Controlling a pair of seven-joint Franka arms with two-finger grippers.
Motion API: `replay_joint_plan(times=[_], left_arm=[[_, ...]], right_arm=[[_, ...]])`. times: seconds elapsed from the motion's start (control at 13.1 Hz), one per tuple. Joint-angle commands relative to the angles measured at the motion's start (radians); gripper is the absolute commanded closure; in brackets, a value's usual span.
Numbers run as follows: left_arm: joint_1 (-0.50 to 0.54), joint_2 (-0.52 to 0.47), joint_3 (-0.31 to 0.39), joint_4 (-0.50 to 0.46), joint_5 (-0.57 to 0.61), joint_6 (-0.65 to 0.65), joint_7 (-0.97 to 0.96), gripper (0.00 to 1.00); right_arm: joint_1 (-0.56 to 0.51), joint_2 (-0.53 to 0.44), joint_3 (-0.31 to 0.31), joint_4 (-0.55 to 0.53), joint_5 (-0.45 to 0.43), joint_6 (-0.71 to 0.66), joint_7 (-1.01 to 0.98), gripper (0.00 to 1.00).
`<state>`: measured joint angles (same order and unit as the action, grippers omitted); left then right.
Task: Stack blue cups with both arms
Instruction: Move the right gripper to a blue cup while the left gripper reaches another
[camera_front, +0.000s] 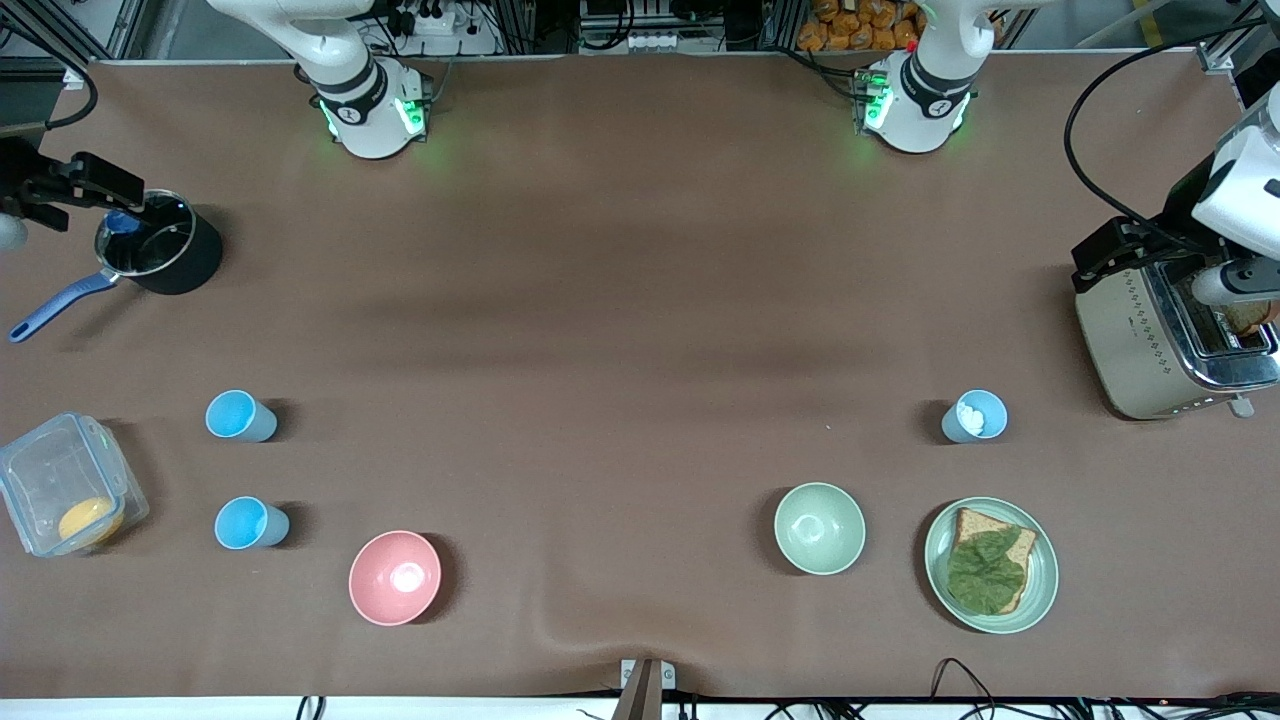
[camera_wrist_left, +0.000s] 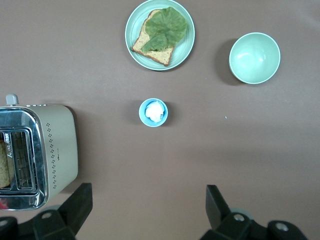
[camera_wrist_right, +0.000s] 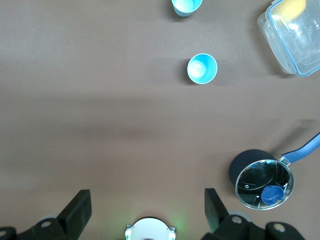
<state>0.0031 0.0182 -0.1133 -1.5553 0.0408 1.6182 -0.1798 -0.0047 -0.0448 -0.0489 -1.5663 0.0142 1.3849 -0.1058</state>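
Nothing grasped yet. Left gripper and right gripper hover high, fingers spread. Two blue cups stand upright near the right arm's end (a third holds something white). Next: right descends on one.

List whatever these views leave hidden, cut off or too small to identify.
- White lump in the blue cup near the toaster: too small to identify in the front or left wrist view.
- Left gripper and right gripper: only the spread fingertips show in the wrist views.
- Second empty blue cup: cut by the right wrist view's edge.
- Yellow food in the clear container: unidentifiable.
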Motion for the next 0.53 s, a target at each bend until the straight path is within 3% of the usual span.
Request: replay_joint_plan(times=[0.0, 0.31, 0.46], left_arm=[[-0.002, 0.006, -0.002, 0.023, -0.01, -0.021, 0.025, 0.0], [0.012, 0.063, 0.003, 0.02, -0.002, -0.008, 0.058, 0.0], [0.018, 0.121, 0.003, -0.03, 0.001, 0.073, 0.06, 0.0]], right_arm=[[-0.008, -0.003, 0.001, -0.005, 0.004, 0.003, -0.012, 0.0], [-0.026, -0.001, 0.001, -0.008, 0.021, 0.0, -0.012, 0.0], [-0.021, 0.0, 0.003, -0.008, 0.02, -0.004, 0.004, 0.0]])
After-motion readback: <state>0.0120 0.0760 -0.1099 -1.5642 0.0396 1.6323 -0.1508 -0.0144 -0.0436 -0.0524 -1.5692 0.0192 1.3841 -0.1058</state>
